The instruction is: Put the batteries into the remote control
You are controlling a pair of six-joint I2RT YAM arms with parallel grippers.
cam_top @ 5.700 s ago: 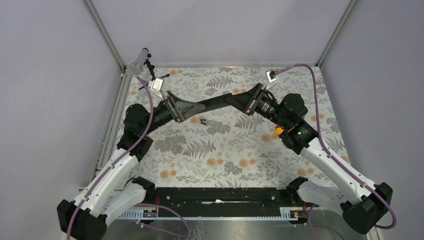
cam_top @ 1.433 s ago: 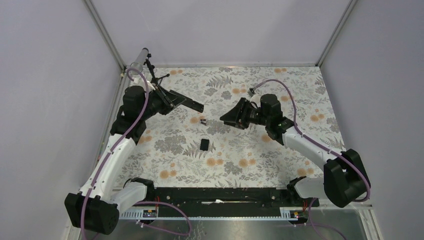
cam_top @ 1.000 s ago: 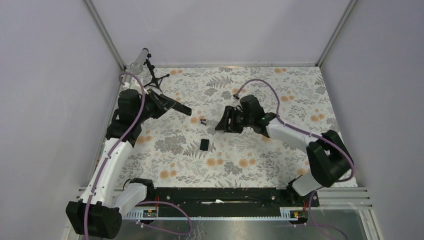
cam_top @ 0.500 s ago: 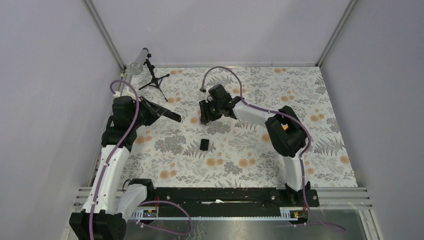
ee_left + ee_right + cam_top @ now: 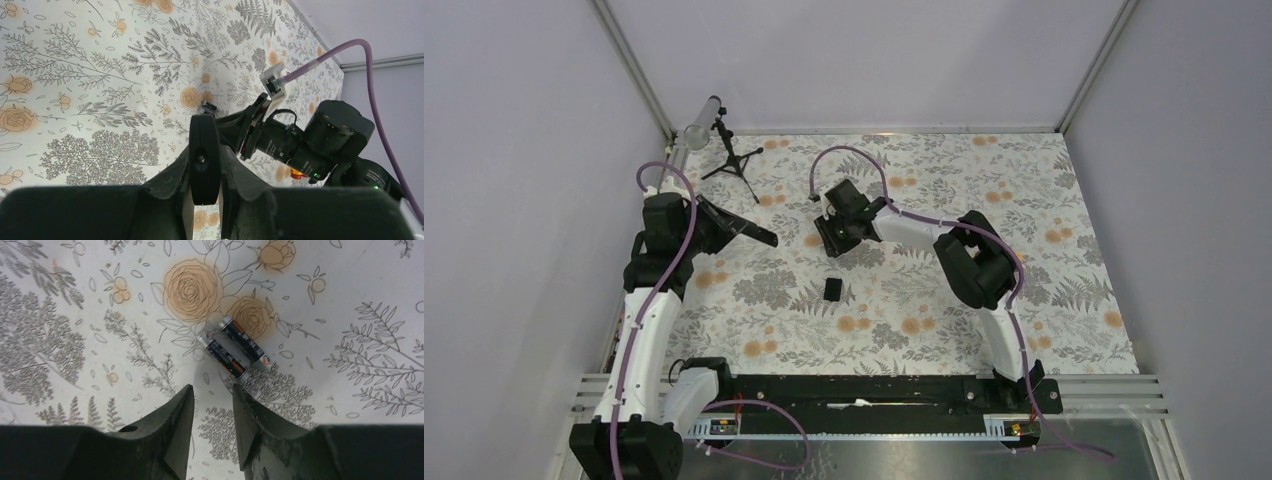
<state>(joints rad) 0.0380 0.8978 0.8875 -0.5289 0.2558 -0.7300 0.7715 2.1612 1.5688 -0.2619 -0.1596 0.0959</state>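
Ahead of the right claw (image 5: 212, 387), the batteries (image 5: 223, 357) lie flat, parallel, diagonal.

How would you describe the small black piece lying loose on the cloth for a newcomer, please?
Start at the floral cloth; just left of its middle, nearer the arm bases than the right tool, lies the cover. It is a small flat black rectangle lying alone, unlike the two slim round batteries by that tool or the long remote control in the left tool.

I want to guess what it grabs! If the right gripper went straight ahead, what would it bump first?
Probably the nearer battery, just ahead of the right gripper, though depth is unclear.
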